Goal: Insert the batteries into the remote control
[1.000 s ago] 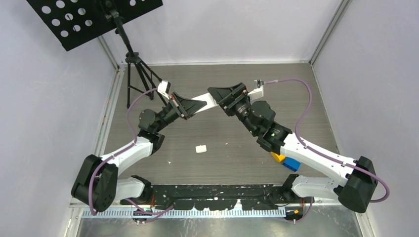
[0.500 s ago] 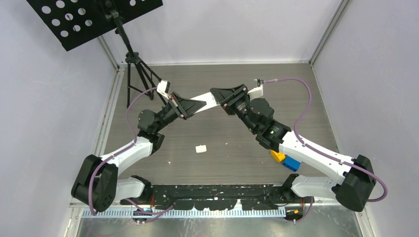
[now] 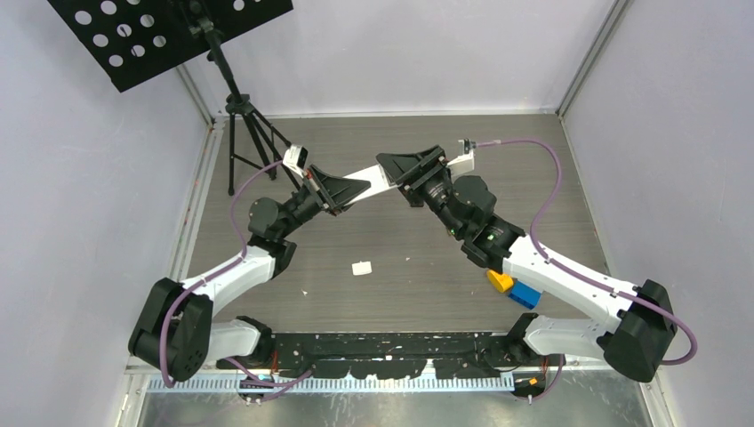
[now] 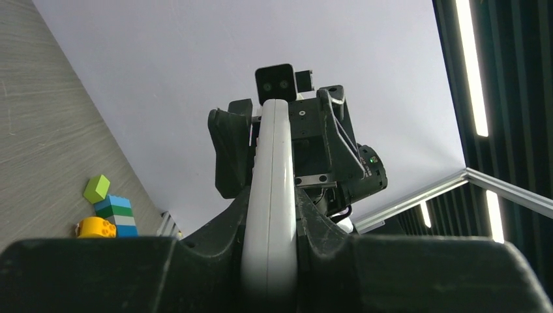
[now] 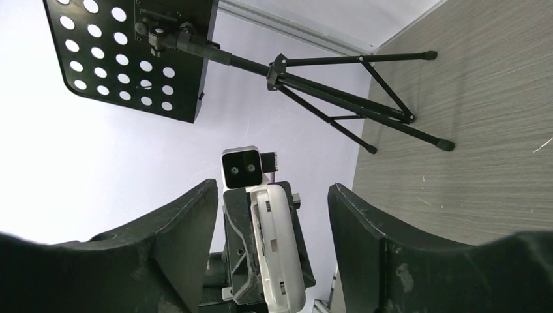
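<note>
1. Top view: the left gripper (image 3: 342, 189) is pinching one end of the remote (image 3: 372, 177) and holding it up off the table (image 3: 400, 240). The right gripper (image 3: 411, 169) faces it from the other end. Over the last second the right arm nudged forward and its wrist twisted a bit, while the left one basically didn't budge. Looks to me like it's lining up on the remote, not loading anything yet. No batteries visible anywhere. A small white piece (image 3: 362, 267) lies on the table well below both sets of fingers; could be the cover, but it's too small to tell. The blocks (image 3: 514, 289) sit back by the right forearm, well away from the fingers.

2. Left wrist: the remote runs straight out from between the left fingers (image 4: 326, 238), which are clamped on its sides. The right gripper sits at its far tip, with only wall behind it.

3. Right wrist: the right fingers (image 5: 186, 228) are spread wide, with the remote centred in the gap and touching neither. There's room on both sides, so I'd say closing in is easy. The stand (image 5: 339, 91) is beyond the fingers toward the corner, so I'd watch those legs on any swing that way.
</note>
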You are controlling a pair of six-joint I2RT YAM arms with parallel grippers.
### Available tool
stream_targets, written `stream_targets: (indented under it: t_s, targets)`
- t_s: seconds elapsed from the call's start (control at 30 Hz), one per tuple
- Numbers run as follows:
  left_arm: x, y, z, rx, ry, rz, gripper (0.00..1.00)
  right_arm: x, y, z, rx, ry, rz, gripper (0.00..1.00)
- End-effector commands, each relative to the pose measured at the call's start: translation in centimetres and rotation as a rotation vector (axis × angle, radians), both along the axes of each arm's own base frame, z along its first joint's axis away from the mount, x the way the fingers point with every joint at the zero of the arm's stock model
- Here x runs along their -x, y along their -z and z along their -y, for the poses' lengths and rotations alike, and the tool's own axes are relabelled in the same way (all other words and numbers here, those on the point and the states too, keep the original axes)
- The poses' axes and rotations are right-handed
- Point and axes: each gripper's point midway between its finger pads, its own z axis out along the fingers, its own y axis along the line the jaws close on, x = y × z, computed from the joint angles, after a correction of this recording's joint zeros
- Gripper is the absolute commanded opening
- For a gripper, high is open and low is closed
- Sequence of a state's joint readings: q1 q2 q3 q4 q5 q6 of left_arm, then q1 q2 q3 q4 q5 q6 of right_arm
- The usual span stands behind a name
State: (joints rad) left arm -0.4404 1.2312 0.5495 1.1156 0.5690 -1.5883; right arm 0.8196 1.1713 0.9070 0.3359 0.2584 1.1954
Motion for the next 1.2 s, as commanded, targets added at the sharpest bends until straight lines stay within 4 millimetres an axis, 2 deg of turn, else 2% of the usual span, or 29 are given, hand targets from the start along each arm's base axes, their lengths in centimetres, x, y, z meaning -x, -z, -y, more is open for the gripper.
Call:
stream_targets:
  t_s: [0.0, 0.13, 0.2, 0.37, 0.57, 0.8, 1.0, 1.17]
  targets:
    - [0.4, -1.8, -0.1, 0.026, -0.01, 0.109, 0.0, 0.5, -3.5, 1.7, -0.049, 0.016, 0.088, 0.69]
    - [0.2, -1.6, 0.0, 0.029, -0.01, 0.106, 0.0, 1.3, -3.8, 2.6, -0.031, -0.005, 0.137, 0.7]
    - [0.2, -1.7, 0.0, 0.032, -0.008, 0.107, 0.0, 2.1, -3.6, 2.8, -0.014, -0.034, 0.17, 0.67]
    - [0.1, -1.7, 0.1, 0.036, -0.002, 0.108, 0.0, 3.3, -2.7, 3.4, 0.063, -0.069, 0.22, 0.55]
    - [0.1, -1.7, 0.2, 0.034, 0.004, 0.11, 0.0, 3.1, -1.3, 4.0, 0.145, -0.054, 0.22, 0.39]
    - [0.2, -2.0, 0.2, 0.038, 0.016, 0.122, 0.0, 3.6, -0.5, 2.1, 0.276, -0.162, 0.263, 0.28]
    - [0.6, -2.5, 0.4, 0.035, 0.032, 0.15, 0.0, 3.3, 1.4, 1.4, 0.391, -0.204, 0.238, 0.16]
    - [1.1, -2.5, 0.7, 0.011, 0.063, 0.192, 0.0, 3.5, 3.1, 0.0, 0.433, -0.288, 0.22, 0.15]
